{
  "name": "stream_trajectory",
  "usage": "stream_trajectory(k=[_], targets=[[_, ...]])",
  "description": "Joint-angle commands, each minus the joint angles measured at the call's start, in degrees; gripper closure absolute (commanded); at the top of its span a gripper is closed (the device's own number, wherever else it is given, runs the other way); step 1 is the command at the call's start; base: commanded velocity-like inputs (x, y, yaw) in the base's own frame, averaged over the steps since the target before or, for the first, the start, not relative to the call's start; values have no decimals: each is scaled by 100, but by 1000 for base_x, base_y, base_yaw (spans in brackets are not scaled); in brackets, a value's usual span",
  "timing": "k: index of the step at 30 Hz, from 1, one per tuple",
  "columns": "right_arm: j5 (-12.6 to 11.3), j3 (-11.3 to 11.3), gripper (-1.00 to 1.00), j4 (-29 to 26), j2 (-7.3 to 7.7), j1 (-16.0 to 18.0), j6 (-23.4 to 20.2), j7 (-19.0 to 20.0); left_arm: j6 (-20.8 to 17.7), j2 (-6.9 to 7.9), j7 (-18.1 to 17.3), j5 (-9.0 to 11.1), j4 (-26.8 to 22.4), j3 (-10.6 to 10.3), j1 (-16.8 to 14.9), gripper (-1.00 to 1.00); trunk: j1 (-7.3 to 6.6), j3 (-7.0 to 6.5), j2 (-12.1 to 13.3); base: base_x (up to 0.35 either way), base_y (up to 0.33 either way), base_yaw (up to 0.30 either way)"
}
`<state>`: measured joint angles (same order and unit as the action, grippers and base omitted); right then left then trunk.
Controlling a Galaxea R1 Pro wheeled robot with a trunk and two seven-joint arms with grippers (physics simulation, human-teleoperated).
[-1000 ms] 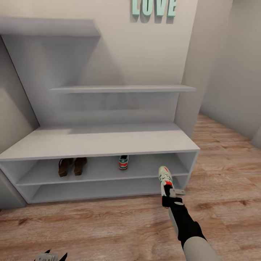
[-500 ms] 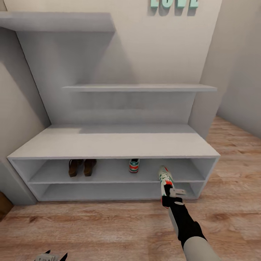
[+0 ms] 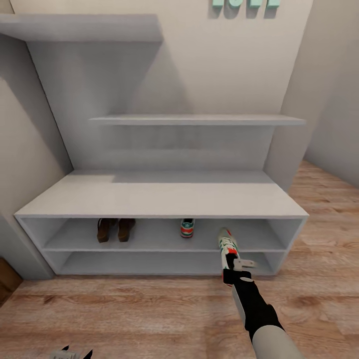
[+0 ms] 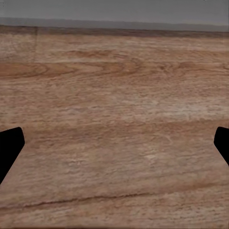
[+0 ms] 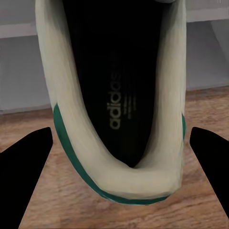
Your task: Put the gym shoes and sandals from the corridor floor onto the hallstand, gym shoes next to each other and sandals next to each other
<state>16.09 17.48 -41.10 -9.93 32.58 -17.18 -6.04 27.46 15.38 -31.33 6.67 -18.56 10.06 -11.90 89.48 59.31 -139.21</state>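
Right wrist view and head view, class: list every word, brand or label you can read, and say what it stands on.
"adidas": printed on the dark insole of the held gym shoe, seen in the right wrist view.
Teal wall letters above the hallstand: cut off by the picture's top edge, not readable.
Label on the shelved gym shoe: too small to read.

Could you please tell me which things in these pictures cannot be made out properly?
- Wall lettering: head view's top edge cuts it off.
- Left gripper: head view's bottom edge cuts it off.
- Shelved gym shoe: bench top hides its front.
- Right gripper: head view doesn't show how its fingers hold the carried gym shoe.
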Motion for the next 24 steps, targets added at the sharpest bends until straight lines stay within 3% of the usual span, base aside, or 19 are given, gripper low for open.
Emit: stream_trajectory(k=[1,13,19,24], targets=[[43,18,100,-13,-6,2,-31,6,-12,0,-58,55,9,13,-5,-100,0,12,-2,117,0,141],[43,19,100,-29,-6,2,-36,1,-15,0,-58,55,10,12,-5,-100,0,89,-2,113,0,154],[43,26,100,-46,-6,2,-33,-3,-19,0,-58,55,10,13,-5,-100,0,98,-2,7,0,38],[50,27,100,-55,-6,2,-26,-3,-21,0,-55,54,10,13,-5,-100,0,98,-2,195,0,2]])
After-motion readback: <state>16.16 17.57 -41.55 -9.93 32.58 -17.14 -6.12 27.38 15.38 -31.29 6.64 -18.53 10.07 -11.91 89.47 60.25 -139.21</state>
